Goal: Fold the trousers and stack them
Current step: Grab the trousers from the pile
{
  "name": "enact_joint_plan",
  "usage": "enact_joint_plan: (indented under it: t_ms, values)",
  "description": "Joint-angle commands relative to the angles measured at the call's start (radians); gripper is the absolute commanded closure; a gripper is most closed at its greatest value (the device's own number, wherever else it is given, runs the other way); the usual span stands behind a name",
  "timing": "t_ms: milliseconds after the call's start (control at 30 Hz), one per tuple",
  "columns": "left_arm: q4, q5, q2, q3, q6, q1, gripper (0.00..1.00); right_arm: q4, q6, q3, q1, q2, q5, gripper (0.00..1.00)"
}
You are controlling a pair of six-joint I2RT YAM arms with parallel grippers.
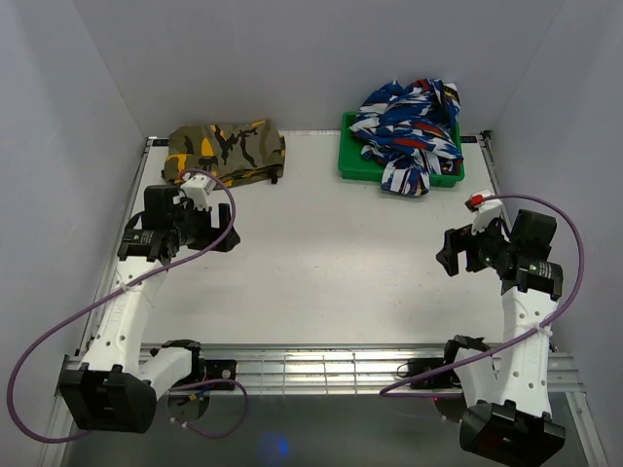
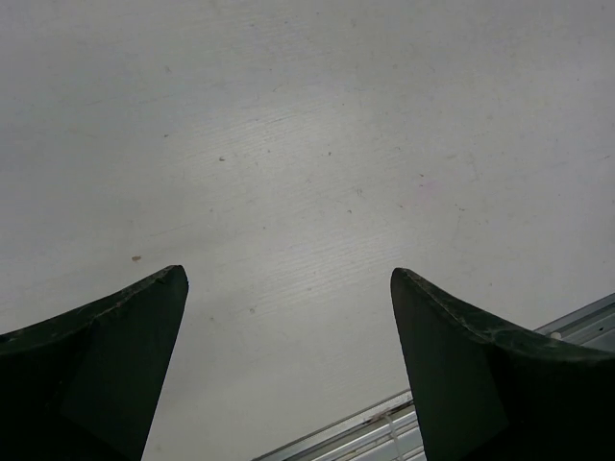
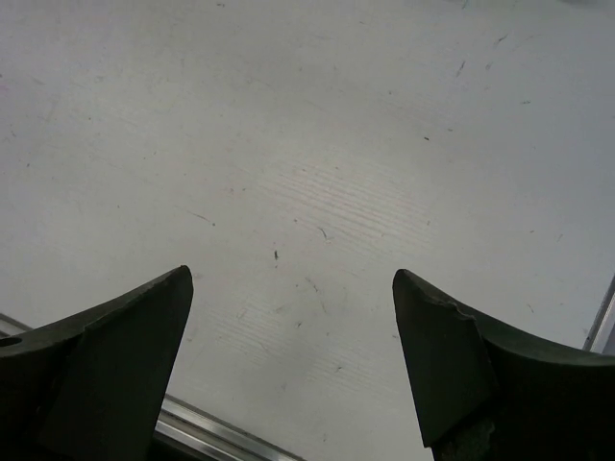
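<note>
The left gripper (image 1: pixel 220 236) sits at the left of the frame and the right gripper (image 1: pixel 449 255) at the right, with both arms bent at the elbow and pointing inward. In each wrist view the jaws stand spread wide, holding nothing.

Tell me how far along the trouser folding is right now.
Looks done: one camouflage garment lies folded at the far left of the table. In hand: nothing; the left gripper and right gripper are both open and empty over bare tabletop. Left: the blue-print trousers sit crumpled in the green bin, unfolded and not yet stacked.
</note>
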Motion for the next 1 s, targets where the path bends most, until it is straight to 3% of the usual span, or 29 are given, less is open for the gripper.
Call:
enact_joint_plan:
  t_ms: [0, 167, 300, 400, 667, 967]
  values:
    - [0.048, 0.04, -0.019, 0.035, -0.01, 0.002, 0.02, 0.16, 0.115, 0.027, 0.005, 0.068, -0.012, 0.1]
    - [0.031, 0.153, 0.056, 0.112, -0.012, 0.002, 0.02, 0.332, 0.195, 0.187, 0.041, 0.338, -0.017, 0.1]
    - [0.028, 0.297, 0.097, 0.164, -0.002, 0.002, 0.02, 0.357, 0.176, 0.478, 0.118, 0.57, 0.057, 0.1]
    - [0.023, 0.339, 0.146, 0.211, -0.002, 0.002, 0.02, 0.394, 0.116, 0.597, 0.195, 0.722, 0.138, 0.1]
    - [0.037, 0.376, 0.225, 0.219, -0.038, 0.004, 0.02, 0.477, -0.053, 0.953, 0.342, 1.12, 0.311, 0.1]
    - [0.068, 0.343, 0.205, 0.123, -0.039, 0.021, 0.02, 0.56, -0.164, 1.225, 0.391, 1.498, 0.469, 0.1]
